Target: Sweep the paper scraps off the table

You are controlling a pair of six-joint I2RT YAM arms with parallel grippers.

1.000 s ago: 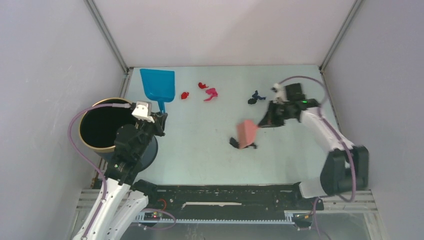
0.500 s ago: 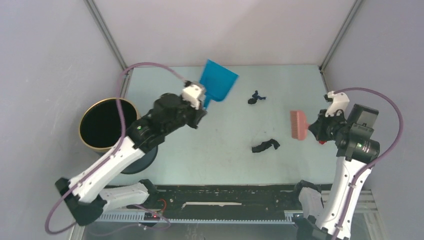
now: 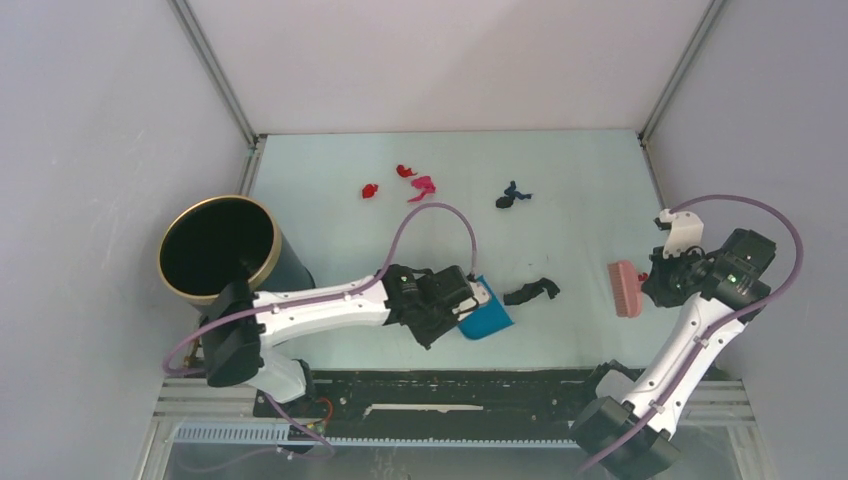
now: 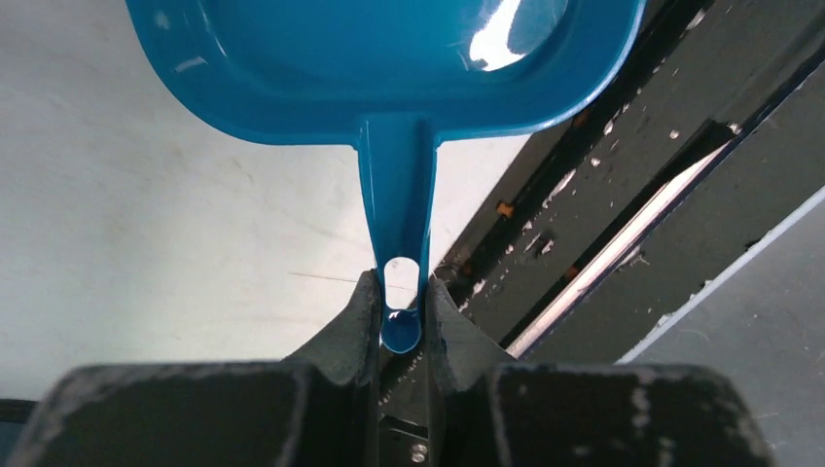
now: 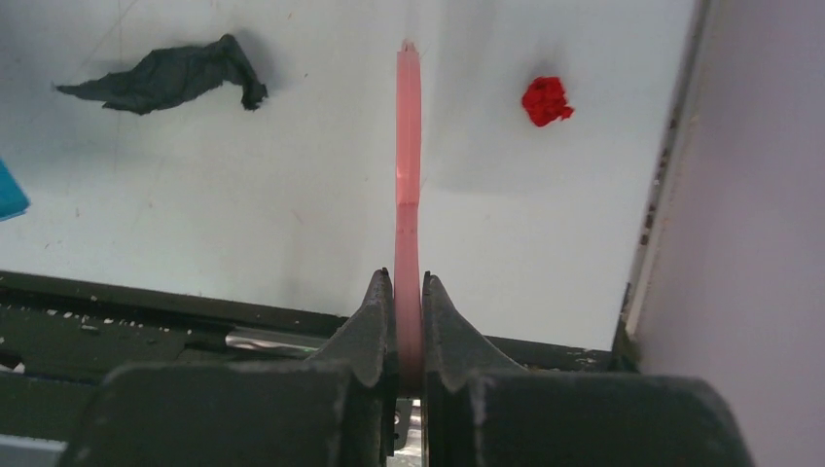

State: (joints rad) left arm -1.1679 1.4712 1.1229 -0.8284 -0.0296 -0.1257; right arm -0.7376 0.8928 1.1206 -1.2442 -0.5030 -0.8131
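The blue dustpan [image 3: 486,319] sits low near the front middle of the table [image 3: 330,230], and my left gripper [image 3: 462,300] is shut on its handle tip [image 4: 400,326]. Over at the right, my right gripper [image 3: 655,285] is shut on the pink hand brush [image 3: 627,288], seen edge-on in the right wrist view [image 5: 409,146]. Between dustpan and brush lies a black paper scrap [image 3: 531,291] [image 5: 165,78]. A red scrap [image 5: 546,100] lies right of the brush. Further back are a dark blue scrap [image 3: 511,195], red scraps [image 3: 369,190] and a magenta one [image 3: 422,187].
A black bin with a gold rim [image 3: 218,250] stands at the table's left edge. The black rail [image 3: 450,385] runs along the front, close to the dustpan. Grey-white walls [image 3: 700,150] close in the sides and back.
My left arm has carried the dustpan from the back of the table down to the front middle. The right gripper has shifted the brush rightward and toward the front.
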